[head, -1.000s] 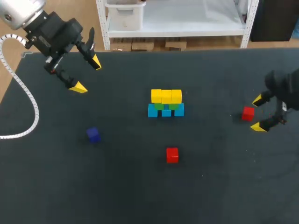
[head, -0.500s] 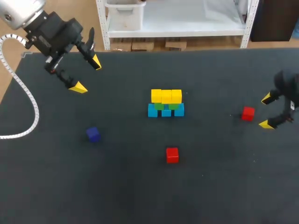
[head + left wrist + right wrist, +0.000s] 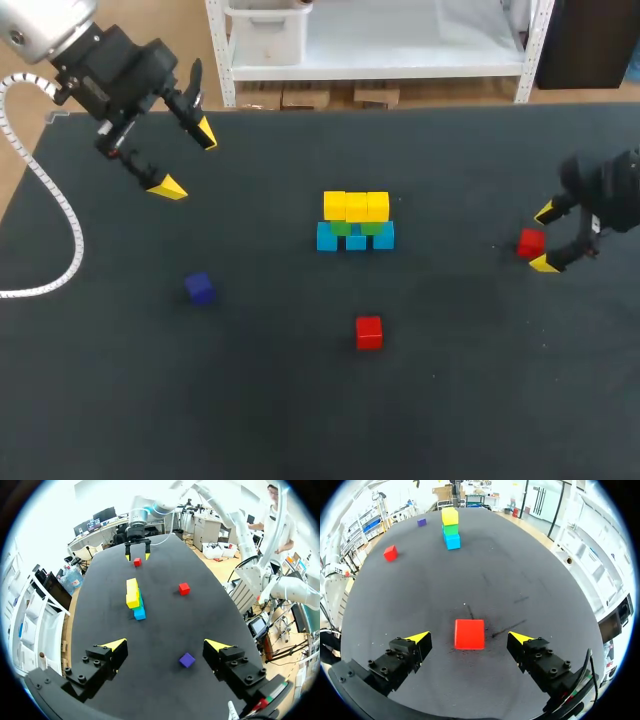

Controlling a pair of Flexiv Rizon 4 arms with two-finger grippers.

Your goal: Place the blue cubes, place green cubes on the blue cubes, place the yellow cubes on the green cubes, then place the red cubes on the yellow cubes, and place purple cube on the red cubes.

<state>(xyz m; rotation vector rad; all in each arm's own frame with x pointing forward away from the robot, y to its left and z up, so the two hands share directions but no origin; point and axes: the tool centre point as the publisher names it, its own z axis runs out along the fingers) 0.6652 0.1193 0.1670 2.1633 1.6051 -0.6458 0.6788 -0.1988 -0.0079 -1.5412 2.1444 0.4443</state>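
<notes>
Right wrist view, right end effector [image 3: 469,638]: the fingers are spread wide and grip nothing. A red cube [image 3: 469,634] sits on the surface between the two yellow tips, with a gap on each side.
Head view, right side: this end effector is low, close to the right edge of the surface [image 3: 300,420]. The red cube lies at the mouth of the fingers, on the side toward the middle. From this angle the gap to the tips is hard to judge.
Left end effector [image 3: 187,160]: the fingers are wide open and empty. It is held over the far left corner, where its arm comes in.
Purple cube [image 3: 200,288]: it lies alone on the left half, nearer than the left end effector and well apart from it.
Stack: blue cubes [image 3: 356,238] stand in a row of three at the middle of the surface. Two green cubes [image 3: 341,228] sit on them, and three yellow cubes [image 3: 356,206] sit on the green.
Second red cube [image 3: 369,332]: it lies by itself on the near side of the stack, apart from it.
Open room: a bare dark stretch runs between the stack and the red cube at the right. The near strip along the front edge is bare cloth, and so is the ground between the stack and the purple cube.
Edges: no cube touches an edge. The red cube at the right is the one nearest to an edge.
</notes>
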